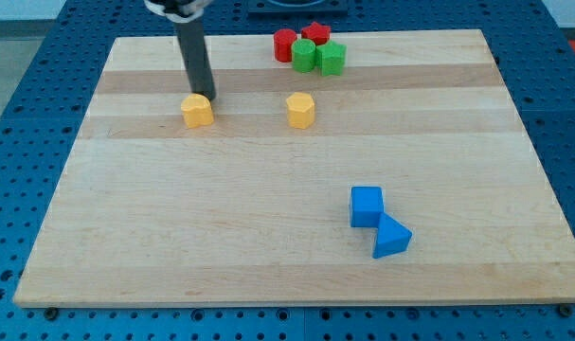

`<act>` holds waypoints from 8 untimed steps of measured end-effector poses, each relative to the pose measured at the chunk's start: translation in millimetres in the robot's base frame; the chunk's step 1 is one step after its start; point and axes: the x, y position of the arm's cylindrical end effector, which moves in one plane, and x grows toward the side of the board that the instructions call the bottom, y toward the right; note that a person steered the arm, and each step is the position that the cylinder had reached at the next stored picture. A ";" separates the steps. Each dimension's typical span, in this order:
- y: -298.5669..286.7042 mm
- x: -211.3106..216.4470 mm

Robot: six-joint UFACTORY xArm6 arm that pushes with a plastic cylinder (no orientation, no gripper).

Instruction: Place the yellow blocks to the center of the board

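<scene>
Since both yellow pieces sit in the upper part of the frame, above the board's middle, the job looks barely begun. The left yellow block [198, 111] lies upper left of centre; the yellow hexagonal block [301, 110] lies level with it, nearer the frame's midline, the two well apart. My tip [203, 96] stands just above the left yellow block, at its upper edge, touching or nearly so — a sensible spot, by my reckoning, for shoving it down-frame and rightward toward the middle. No jaws on this rig: the arm ends in a plain rod, so nothing is clenched or released.

Outward: red blocks [298, 41] and green blocks [319, 57] huddle at the top edge; a blue cube [367, 206] and blue wedge [391, 237] touch at lower right of the wooden board [173, 246] — all clear of the likely push lines.
</scene>
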 end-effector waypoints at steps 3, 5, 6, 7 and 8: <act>-3.8 45.2; 60.9 40.7; 32.4 22.6; 33.5 -9.9; 54.6 -8.0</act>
